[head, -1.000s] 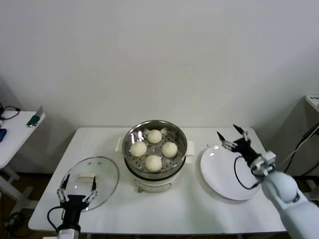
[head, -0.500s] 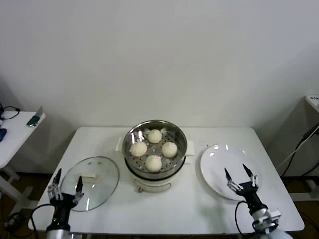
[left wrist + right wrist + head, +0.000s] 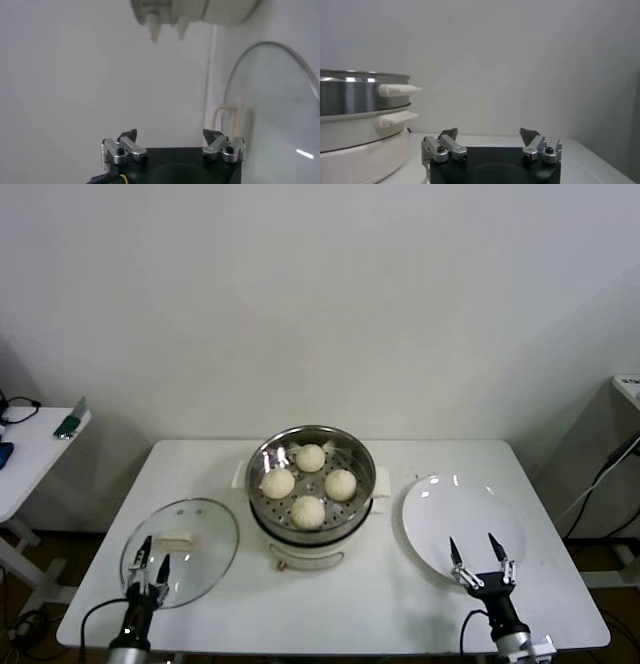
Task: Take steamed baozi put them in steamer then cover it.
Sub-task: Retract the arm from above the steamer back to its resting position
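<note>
1. Left gripper [image 3: 153, 553] sits at the near-left table edge, over the near rim of the cover [image 3: 181, 550], fingers spread, holding nothing. In the left wrist view the same gripper [image 3: 173, 140] shows both fingertips apart with only white wall between them.
2. Right gripper [image 3: 479, 559] is at the near-right edge, over the near rim of the white plate [image 3: 463, 514], fingers likewise spread and empty. Its wrist view shows the gripper [image 3: 490, 137] facing a bare wall, steamer [image 3: 360, 125] off to one side.
3. White table [image 3: 390, 604] stands against a plain white wall. A second small white table [image 3: 25, 454] with a few dark items is at the far left; a grey cabinet edge [image 3: 610, 474] is at the far right.
4. Steamer [image 3: 311, 496] is centre table, lid off, on its cream base.
5. Four steamed baozi [image 3: 310, 484] sit on the perforated tray inside, spaced apart in a diamond.
6. Cover lies flat on the table left of the steamer, handle up, not touching it.
7. Plate is right of the steamer, just beside its side handle.
</note>
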### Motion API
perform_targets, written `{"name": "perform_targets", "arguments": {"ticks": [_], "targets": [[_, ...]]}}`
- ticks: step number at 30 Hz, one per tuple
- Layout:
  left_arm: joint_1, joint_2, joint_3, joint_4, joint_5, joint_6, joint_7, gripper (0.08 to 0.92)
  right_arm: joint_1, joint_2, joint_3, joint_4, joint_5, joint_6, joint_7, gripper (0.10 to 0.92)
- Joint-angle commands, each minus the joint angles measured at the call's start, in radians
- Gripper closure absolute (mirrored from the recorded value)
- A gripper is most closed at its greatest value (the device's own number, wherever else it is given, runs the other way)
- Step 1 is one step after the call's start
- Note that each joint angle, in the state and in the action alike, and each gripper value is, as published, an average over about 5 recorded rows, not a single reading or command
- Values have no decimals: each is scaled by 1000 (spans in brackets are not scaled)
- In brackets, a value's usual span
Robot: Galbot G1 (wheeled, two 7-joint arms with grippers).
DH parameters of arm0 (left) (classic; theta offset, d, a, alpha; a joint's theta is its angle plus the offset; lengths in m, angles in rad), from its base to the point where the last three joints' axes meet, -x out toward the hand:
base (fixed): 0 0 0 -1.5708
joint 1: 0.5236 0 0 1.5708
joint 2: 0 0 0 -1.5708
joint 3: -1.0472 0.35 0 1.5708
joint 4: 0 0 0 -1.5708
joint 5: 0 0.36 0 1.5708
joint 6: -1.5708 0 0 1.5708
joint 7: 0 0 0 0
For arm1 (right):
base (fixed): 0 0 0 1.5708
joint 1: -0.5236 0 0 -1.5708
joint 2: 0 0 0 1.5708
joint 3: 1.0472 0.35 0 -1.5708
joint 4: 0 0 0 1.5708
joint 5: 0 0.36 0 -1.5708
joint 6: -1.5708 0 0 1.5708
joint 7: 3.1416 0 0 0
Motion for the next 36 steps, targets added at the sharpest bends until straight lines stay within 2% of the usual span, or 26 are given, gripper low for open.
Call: {"name": "perform_targets", "arguments": {"ticks": [1,15,22,25,36], "targets": [[-100,25,9,169,135,8,-41,177,-26,46,12,-1,-26,30,2,203],[-262,41,18,270,132,18,7,177,-40,62,29,9,-34,38,4,203],[-287,48,28,323,130,14,8,185,-44,69,33,17,-34,42,6,203],[-286,45,29,319,132,9,12,236,-44,71,32,14,-36,43,7,203],[-276,31,32,319,150,-5,29,535,-44,77,34,20,-38,43,12,203]]}}
